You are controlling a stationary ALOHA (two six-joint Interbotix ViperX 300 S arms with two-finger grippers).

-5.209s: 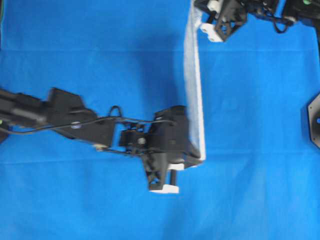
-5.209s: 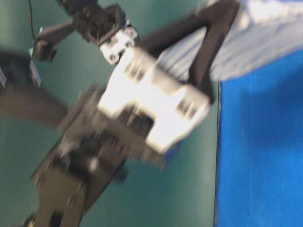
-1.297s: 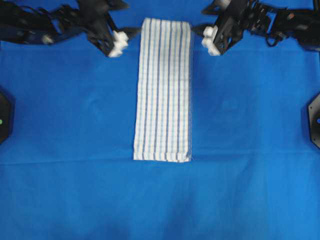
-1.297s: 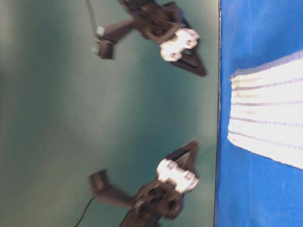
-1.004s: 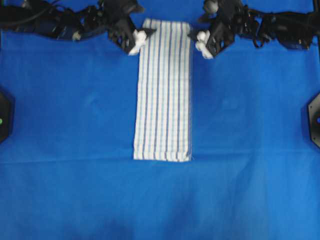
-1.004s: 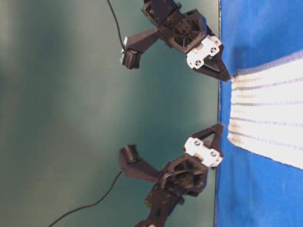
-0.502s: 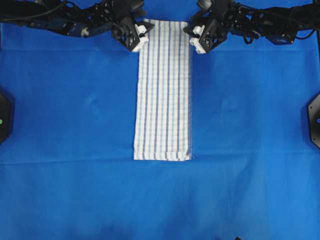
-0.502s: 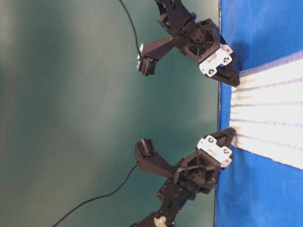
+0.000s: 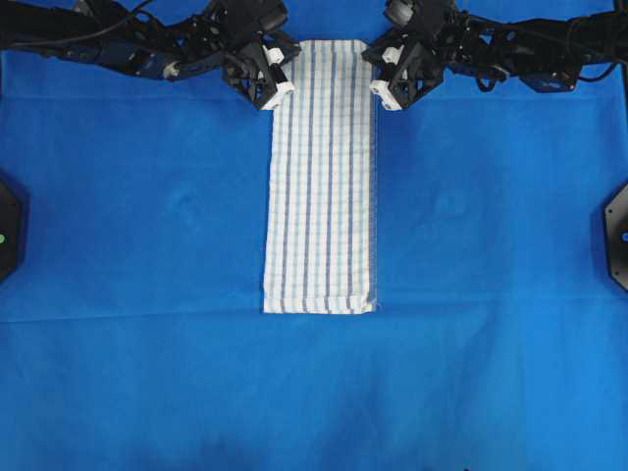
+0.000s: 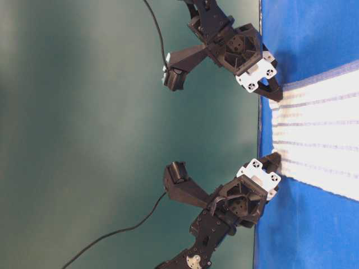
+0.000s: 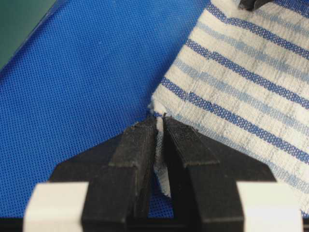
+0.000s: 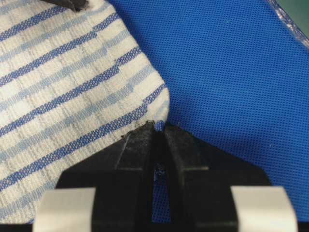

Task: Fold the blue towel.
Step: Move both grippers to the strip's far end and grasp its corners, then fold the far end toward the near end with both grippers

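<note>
Pinching one blue towel (image 9: 323,177), two end effectors, left (image 9: 278,77) and right (image 9: 377,74), grip its corners.

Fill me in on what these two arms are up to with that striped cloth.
The blue towel lies on the blue table covering as a long narrow strip, already folded lengthwise. The left gripper is shut on one corner at its far end, and the right gripper is shut on the other corner of that same end. The towel is still flat; a crosswise fold has not yet been made.
</note>
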